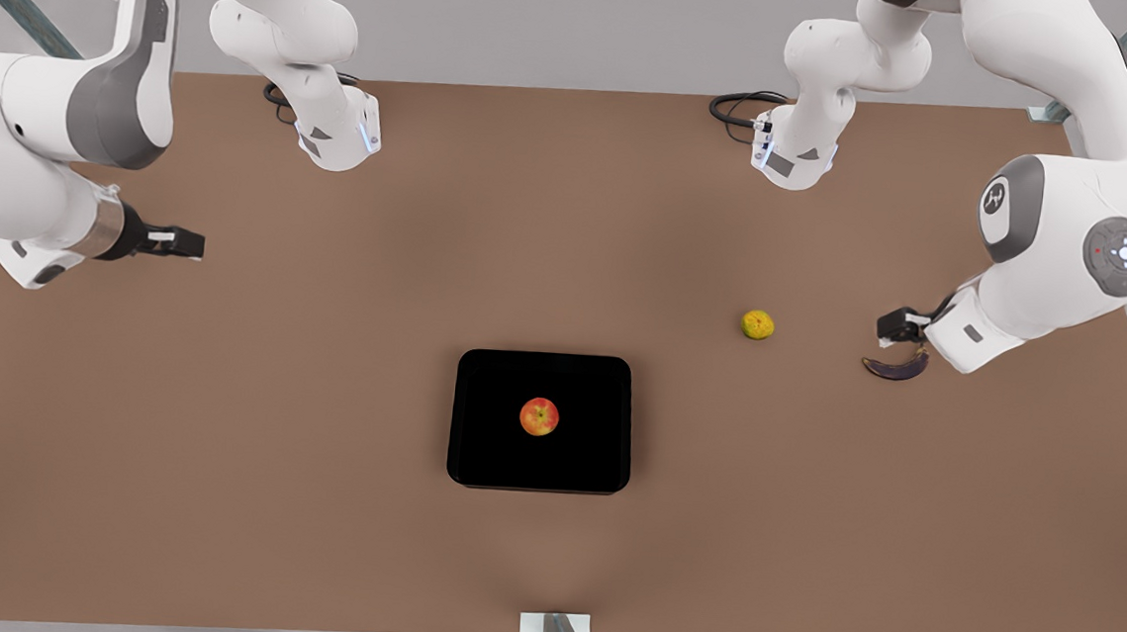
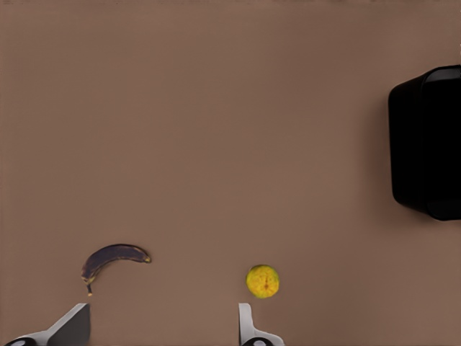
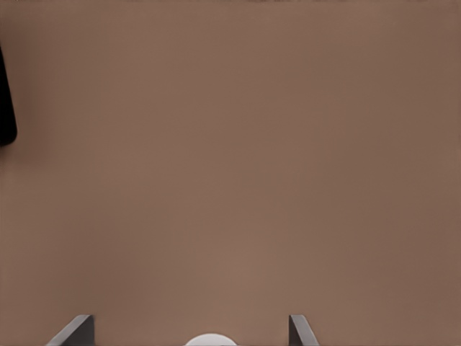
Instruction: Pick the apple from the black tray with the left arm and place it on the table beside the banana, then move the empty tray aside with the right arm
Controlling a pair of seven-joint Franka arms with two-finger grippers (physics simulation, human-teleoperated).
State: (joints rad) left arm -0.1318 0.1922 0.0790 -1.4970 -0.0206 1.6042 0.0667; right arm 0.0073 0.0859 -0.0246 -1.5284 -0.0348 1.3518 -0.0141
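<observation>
The red-orange apple (image 1: 539,416) lies in the middle of the black tray (image 1: 495,450), which sits near the front centre of the brown table (image 1: 266,454). On the front view's right lies the dark banana (image 1: 897,367), and my left gripper (image 1: 895,324) hovers well above it. In the left wrist view that gripper (image 2: 158,333) is open, with the banana (image 2: 112,256) and the tray's end (image 2: 428,140) ahead of it. My right gripper (image 1: 187,243), on the arm with the silver band, waits open (image 3: 187,333) at the front view's left, far from the tray's corner (image 3: 6,101).
A yellow-green lumpy fruit (image 1: 757,325) lies on the table between the tray and the banana, also in the left wrist view (image 2: 263,281). Both arm bases (image 1: 338,137) (image 1: 793,159) stand at the table's far edge. Bare tabletop surrounds the tray.
</observation>
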